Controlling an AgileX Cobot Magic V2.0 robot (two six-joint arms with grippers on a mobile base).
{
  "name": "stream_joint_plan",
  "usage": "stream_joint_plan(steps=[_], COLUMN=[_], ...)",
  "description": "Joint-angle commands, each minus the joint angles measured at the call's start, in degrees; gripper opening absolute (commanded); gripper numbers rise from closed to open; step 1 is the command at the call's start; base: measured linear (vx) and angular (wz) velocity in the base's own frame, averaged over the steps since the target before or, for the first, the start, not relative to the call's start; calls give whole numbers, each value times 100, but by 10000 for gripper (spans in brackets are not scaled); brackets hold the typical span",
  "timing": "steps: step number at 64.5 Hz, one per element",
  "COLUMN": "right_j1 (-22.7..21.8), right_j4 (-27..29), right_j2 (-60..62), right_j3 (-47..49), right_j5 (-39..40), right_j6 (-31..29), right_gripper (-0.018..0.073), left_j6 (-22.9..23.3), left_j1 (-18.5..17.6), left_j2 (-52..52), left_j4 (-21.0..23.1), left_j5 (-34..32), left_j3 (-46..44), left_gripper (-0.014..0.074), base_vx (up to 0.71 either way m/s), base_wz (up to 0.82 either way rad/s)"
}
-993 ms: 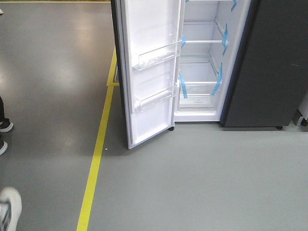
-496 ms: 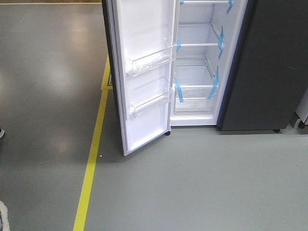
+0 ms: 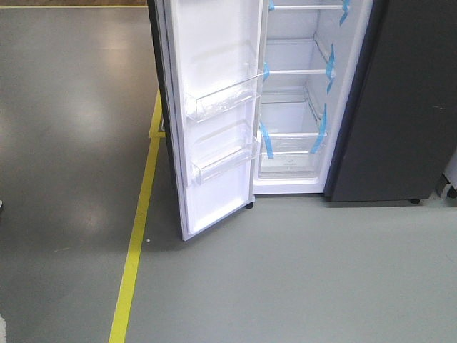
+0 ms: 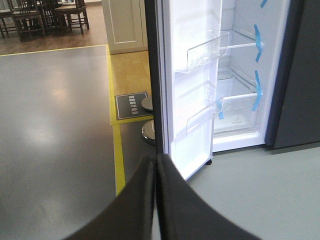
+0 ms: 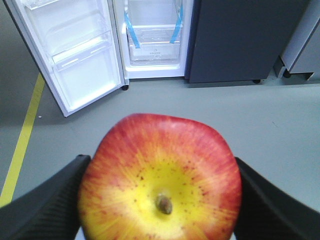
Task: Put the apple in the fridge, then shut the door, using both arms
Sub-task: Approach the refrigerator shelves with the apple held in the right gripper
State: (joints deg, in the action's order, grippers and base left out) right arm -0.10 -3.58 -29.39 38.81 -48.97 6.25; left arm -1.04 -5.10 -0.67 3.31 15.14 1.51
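The right gripper [image 5: 159, 202] pinches the apple [image 5: 160, 175] between its two black fingers [image 5: 45, 205], one pressed against each side of the fruit. The apple's yellow underside and stem pit face the right wrist camera. The apple is held above the grey floor [image 3: 300, 271], well apart from the fridge [image 3: 293, 107] and in front of it. The left gripper [image 4: 156, 167] has its two dark fingers pressed together with nothing between them, and it points toward the lower edge of the door [image 3: 214, 57]. The door stands wide open to the left of the white compartment, and its two clear bins [image 3: 221, 96] face outward. Inside the fridge, blue tape strips [image 3: 265, 139] run down over the front of a clear drawer [image 3: 289, 153] at the bottom. A yellow floor line [image 3: 136, 243] runs to the left of the door. A dark grey panel [image 3: 407, 107] adjoins the fridge on the right.
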Motion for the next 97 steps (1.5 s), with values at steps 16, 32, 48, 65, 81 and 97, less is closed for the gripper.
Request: stream_joint_plan(steps=[16,32,48,65,81,97], right_j1=[-22,-22,-22,-22,-22,-22], right_j4=[-45,-45,-45,-45,-45,-45], right_j2=[-16,-16,-16,-16,-16,-16], right_j3=[159,159,159,159,159,159], right_j5=[423,423,423,423,423,423], right_j6=[-44,-44,-44,-44,-44,-44], right_gripper=[100,100,100,100,100,100], left_j6=[39,39,39,39,39,39], left_j1=[-30,-30,-30,-30,-30,-30], left_j2=[-83,-83,-83,-83,-83,-83], left_j4=[32,32,32,32,32,32], left_j5=[-406,-406,-406,-406,-406,-406], left_j3=[107,107,107,107,107,107], left_gripper=[-5,-5,-5,-5,-5,-5], base_vx=[10,10,9,9,8,7], base_wz=[3,2,2,2,0,-1])
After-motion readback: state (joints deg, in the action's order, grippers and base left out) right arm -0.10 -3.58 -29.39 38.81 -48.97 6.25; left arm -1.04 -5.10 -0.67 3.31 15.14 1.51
